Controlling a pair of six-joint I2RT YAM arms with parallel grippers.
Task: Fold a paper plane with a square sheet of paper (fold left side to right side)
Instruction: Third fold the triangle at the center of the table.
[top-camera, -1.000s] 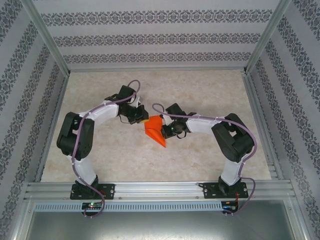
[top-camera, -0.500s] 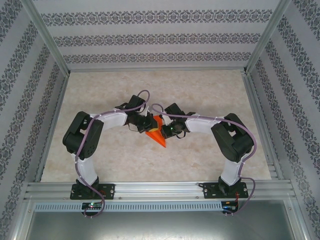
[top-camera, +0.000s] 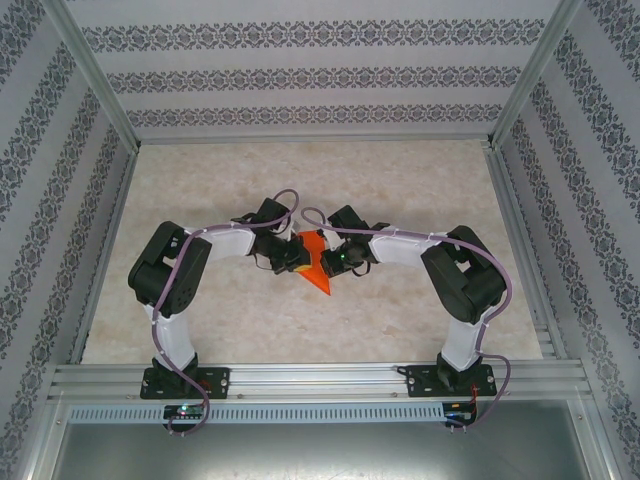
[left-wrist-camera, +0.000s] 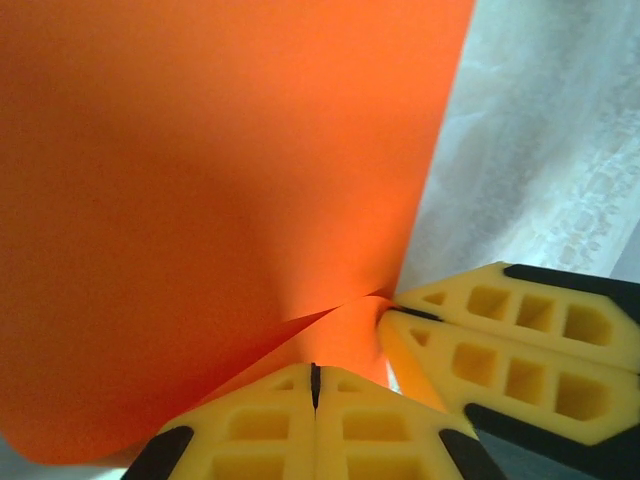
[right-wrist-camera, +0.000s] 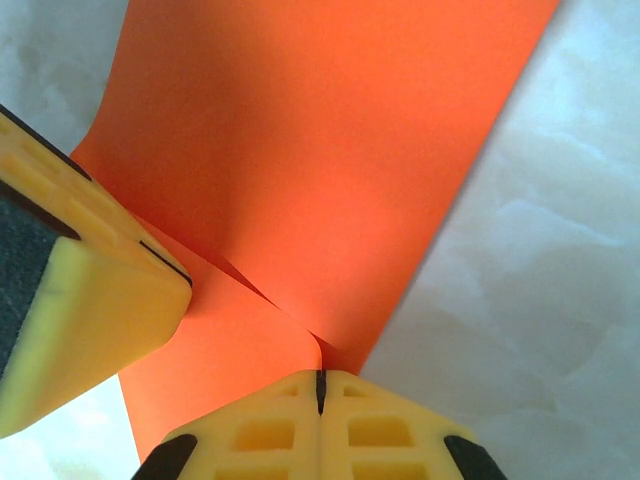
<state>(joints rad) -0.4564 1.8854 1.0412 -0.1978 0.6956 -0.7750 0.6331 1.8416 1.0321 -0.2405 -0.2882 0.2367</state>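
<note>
My left tool (left-wrist-camera: 314, 392) was shut and pressing on the folded left side of the thin bright orange paper sheet (left-wrist-camera: 200, 200). My right tool (right-wrist-camera: 320, 392) was closed on it. The sheet stood folded between them, mid-way across the pale marbled counter (top-camera: 420, 180).

Top external: fixed high behind the arm bases (top-camera: 182, 381), tilted down and forward, far out, covers the whole table (top-camera: 420, 190) up to the back wall (top-camera: 320, 80). Left wrist: sits on the left gripper (left-wrist-camera: 314, 372), looks along its own fingers, very close on the paper (left-wrist-camera: 200, 180). Right wrist: same setup on the right gripper (right-wrist-camera: 320, 375). Overlap: both wrist cams share the paper and each other's fingertips; top sees that same spot small, mid-table.
</note>
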